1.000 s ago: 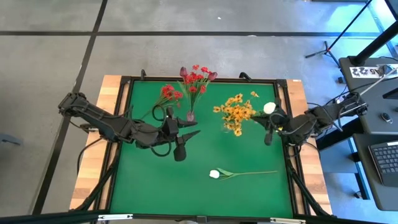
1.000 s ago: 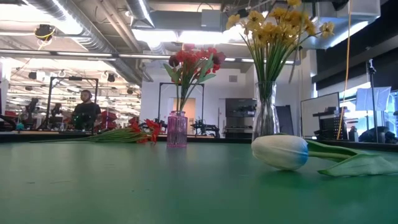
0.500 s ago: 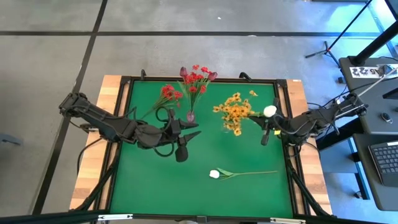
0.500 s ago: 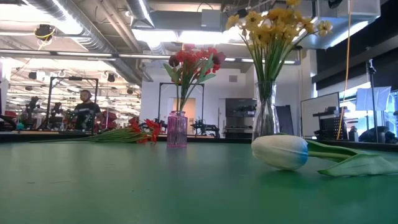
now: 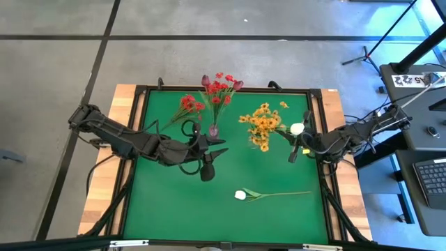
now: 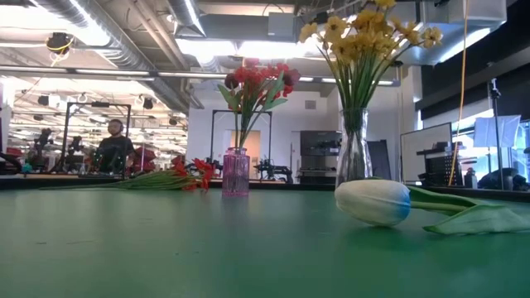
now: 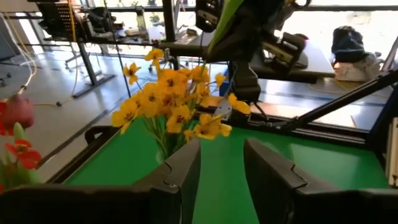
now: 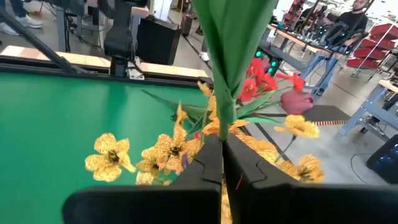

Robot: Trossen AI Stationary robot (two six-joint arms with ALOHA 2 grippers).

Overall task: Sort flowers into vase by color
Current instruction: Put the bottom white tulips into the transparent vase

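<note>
The white bud (image 5: 297, 129) is up off the table, its green stem and leaf (image 8: 231, 43) pinched between the clenched fingers of the right hand (image 5: 294, 149), which hangs just at 3 o'clock of the yellow-orange sprays (image 5: 261, 125). Those yellow sprays stand upright in a clear glass vase (image 6: 354, 153) toward 1 o'clock of the table's middle. Toward 11 o'clock of the middle, the red sprays (image 5: 220, 89), with a maroon bud among them, stand in a small pink vase (image 6: 236, 172). One more red spray (image 5: 187, 106) lies flat on the green table (image 5: 230, 223) just at 9 o'clock of the pink vase, its stem running off toward the 9 o'clock edge. A second white bud (image 5: 240, 195) lies on its side at about 5 o'clock of the middle, its long stem pointing toward 3 o'clock; in the low view it is the nearest thing.

The left hand (image 5: 207, 159) hangs high over the table just at 6 o'clock of the pink vase, its fingers (image 7: 180, 171) parted with nothing between them, pointing at the yellow sprays. It does not touch the table.

Beyond the table a person (image 6: 113, 147) is in the room, far off.
</note>
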